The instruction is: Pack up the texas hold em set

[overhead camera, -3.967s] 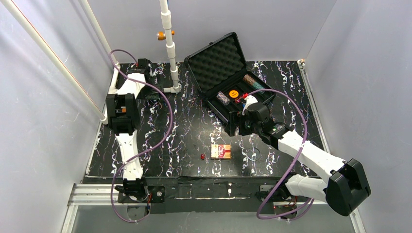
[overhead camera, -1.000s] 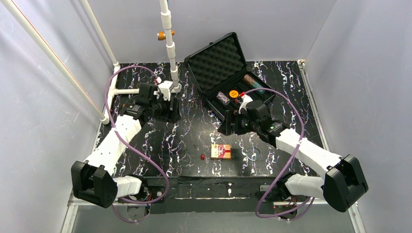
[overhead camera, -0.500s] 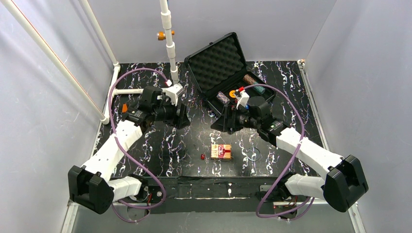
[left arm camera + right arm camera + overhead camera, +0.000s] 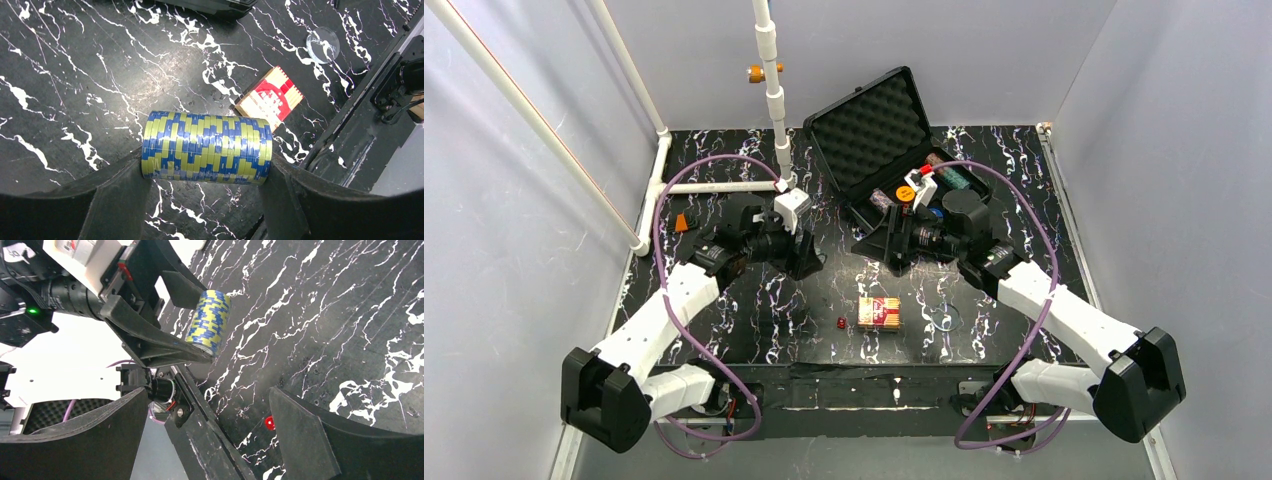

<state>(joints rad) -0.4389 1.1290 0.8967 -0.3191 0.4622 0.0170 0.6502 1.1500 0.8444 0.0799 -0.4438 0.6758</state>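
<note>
The black case [image 4: 894,215] lies open at the back, its foam lid [image 4: 869,125] up, with an orange disc [image 4: 905,193] and chip stacks [image 4: 883,200] inside. My left gripper [image 4: 810,262] is shut on a blue-yellow chip stack [image 4: 207,147], held sideways above the table; the stack also shows in the right wrist view [image 4: 207,322]. My right gripper [image 4: 876,246] is open and empty, facing the left gripper just in front of the case. The red-yellow card box [image 4: 879,312] and a small red die [image 4: 841,322] lie on the table below both grippers.
A white pipe frame [image 4: 774,95] stands at the back left, with a bar [image 4: 714,187] lying on the table. A clear disc [image 4: 944,318] lies right of the card box. A small orange piece [image 4: 682,222] lies at the left.
My left arm has swung right toward the table's middle with the chip stack. My right gripper has risen in front of the case and turned left to face it.
</note>
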